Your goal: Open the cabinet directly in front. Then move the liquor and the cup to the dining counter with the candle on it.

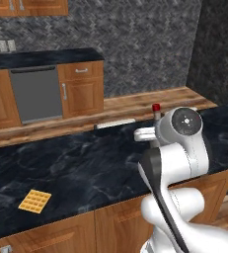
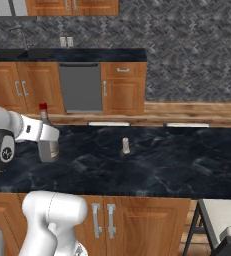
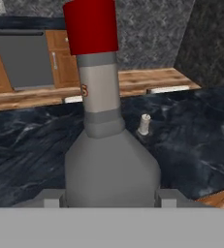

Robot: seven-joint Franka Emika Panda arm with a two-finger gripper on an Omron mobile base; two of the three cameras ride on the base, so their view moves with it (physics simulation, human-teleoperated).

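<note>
Liquor (image 3: 104, 145) held upright, pinched at body by gripper (image 2: 48, 145), low over dining counter (image 2: 177, 165) near candle (image 2: 126, 145). Step judged: liquor delivery. Next required: bottle lowered onto marble, fingers spread, cup fetched afterwards.

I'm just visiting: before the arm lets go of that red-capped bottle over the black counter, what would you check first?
1. Liquor gripped between the gripper fingers: ok.
2. Bottle upright: ok.
3. Bottle over the dining counter: ok.
4. Base touching the marble: cannot tell.
5. Candle apart from the bottle: ok.
6. Waffle far from the drop spot: ok.
</note>
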